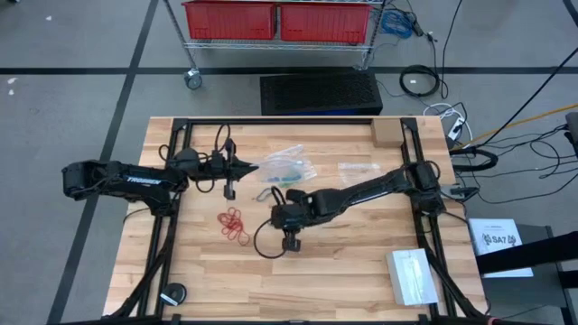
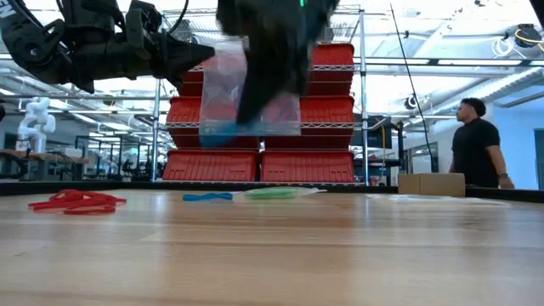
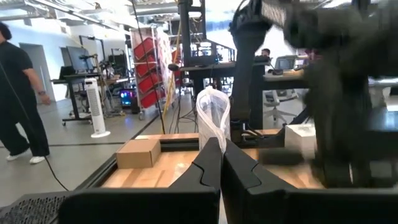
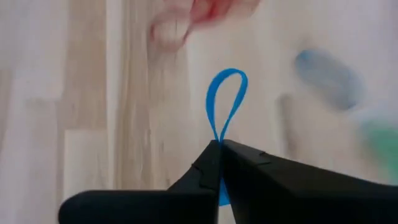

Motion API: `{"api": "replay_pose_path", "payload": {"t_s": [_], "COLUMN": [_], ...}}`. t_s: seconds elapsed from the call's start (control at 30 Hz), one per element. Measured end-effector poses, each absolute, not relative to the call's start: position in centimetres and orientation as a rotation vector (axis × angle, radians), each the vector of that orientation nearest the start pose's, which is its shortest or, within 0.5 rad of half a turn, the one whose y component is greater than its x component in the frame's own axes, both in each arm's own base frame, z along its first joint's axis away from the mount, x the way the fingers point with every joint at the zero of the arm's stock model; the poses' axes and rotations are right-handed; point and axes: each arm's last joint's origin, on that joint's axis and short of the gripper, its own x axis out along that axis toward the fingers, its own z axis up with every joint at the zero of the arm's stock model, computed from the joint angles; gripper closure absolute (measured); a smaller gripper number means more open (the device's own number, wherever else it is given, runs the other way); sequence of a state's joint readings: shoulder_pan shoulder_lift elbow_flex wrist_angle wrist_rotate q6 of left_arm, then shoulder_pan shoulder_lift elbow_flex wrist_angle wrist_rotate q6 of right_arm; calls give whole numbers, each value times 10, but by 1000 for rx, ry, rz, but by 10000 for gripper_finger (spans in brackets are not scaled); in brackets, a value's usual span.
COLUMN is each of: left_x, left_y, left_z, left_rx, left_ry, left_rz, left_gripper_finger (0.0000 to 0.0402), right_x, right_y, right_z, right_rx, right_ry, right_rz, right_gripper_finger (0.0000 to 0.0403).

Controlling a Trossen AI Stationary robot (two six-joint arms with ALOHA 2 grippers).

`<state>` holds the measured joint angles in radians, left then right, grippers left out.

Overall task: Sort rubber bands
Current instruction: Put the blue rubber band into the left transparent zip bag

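So in the high view the right gripper [image 1: 291,236] sits low of center on the wooden table [image 1: 361,280], with the red rubber bands [image 1: 233,224] just to its left and a clear bag [image 1: 287,167] up above; the left gripper [image 1: 255,166] is pinched on that bag's edge at upper center, and a white box [image 1: 414,276] lies lower right. Low view: the bag [image 2: 251,89] hangs at upper center, blocking the red bins, while red bands [image 2: 75,201], blue bands [image 2: 207,196] and green bands [image 2: 270,193] lie along the table's far side; a person [image 2: 478,143] stands on the right. Left wrist view: fingers closed on the bag [image 3: 212,118], cardboard box [image 3: 138,152] at left center. Right wrist view: fingers clamped tight on one blue rubber band [image 4: 225,102], mid-frame.
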<state>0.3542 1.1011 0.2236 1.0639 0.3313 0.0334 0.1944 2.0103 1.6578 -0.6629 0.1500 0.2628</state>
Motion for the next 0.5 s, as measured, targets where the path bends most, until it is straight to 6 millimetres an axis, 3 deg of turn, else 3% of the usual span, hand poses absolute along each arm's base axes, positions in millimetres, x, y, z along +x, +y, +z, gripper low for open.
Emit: {"api": "replay_pose_path", "payload": {"t_s": [0.13, 0.3, 0.4, 0.5], "left_x": [188, 188, 188, 188], "left_y": [59, 59, 59, 59], "left_z": [206, 206, 206, 206], "left_rx": [96, 94, 94, 94], "left_ry": [-174, -170, -170, -170], "left_rz": [26, 26, 26, 26], "left_gripper_finger": [401, 401, 401, 401], "right_x": [417, 411, 412, 413], "right_y": [72, 57, 45, 31], "right_z": [289, 341, 360, 365], "right_rx": [-65, -252, -336, -388], "right_ry": [863, 735, 701, 710], "right_rz": [-203, -364, -402, -422], "right_gripper_finger": [402, 403, 403, 403]}}
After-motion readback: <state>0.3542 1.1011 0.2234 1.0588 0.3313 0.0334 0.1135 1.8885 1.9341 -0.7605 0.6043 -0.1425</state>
